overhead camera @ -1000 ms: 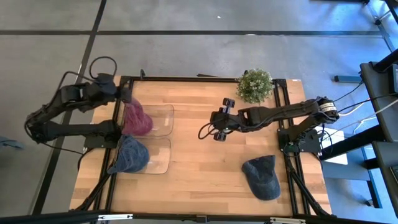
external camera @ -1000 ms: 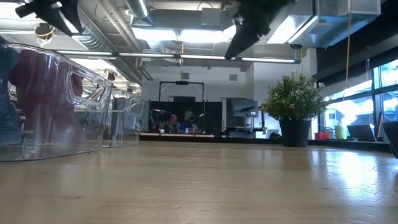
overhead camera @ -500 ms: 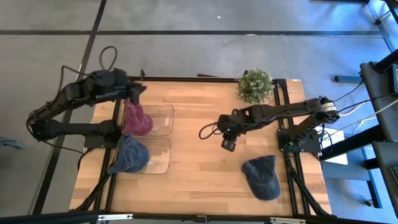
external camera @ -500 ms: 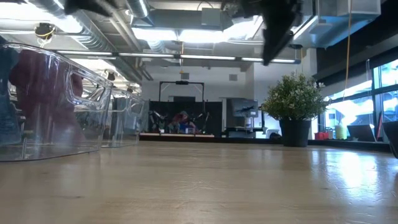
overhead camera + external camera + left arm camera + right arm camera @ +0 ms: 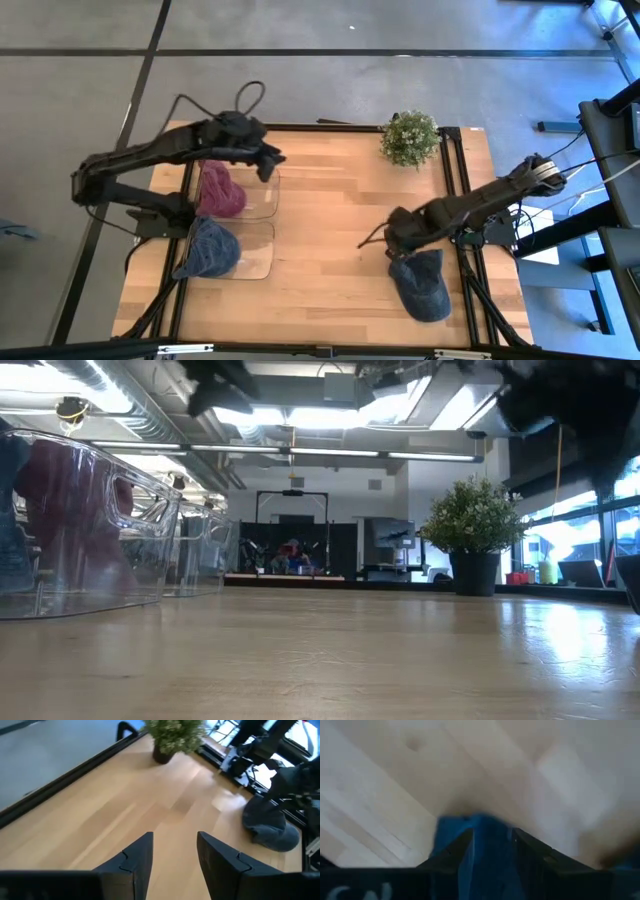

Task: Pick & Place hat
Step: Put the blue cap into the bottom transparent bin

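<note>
A dark blue cap (image 5: 422, 285) lies flat on the table near its right near corner and also shows in the left wrist view (image 5: 270, 825). My right gripper (image 5: 393, 243) is low at the cap's far left edge, open. In the right wrist view the blue cap (image 5: 487, 842) fills the gap between its fingers. My left gripper (image 5: 268, 160) hovers open above the far clear bin's right rim. A maroon hat (image 5: 220, 190) sits in that bin. A blue hat (image 5: 207, 250) sits in the near bin. My right gripper comes at the cap's far left edge (image 5: 480, 827) pointing almost straight down, with one finger (image 5: 455, 852) on either side of that edge. The view is blurred, and I cannot tell whether the fingers touch the cap.
Two clear bins (image 5: 262, 205) stand side by side at the table's left and show in the low view (image 5: 90, 530). A potted plant (image 5: 410, 137) stands at the far edge, right of middle. Bare wood lies between the bins and the cap.
My right gripper has swung from the table's middle toward the near right corner and down to the dark blue cap. My left gripper has moved from above the far bin's left side toward the right, as far as the bin's right rim. The hats have stayed where they were.
</note>
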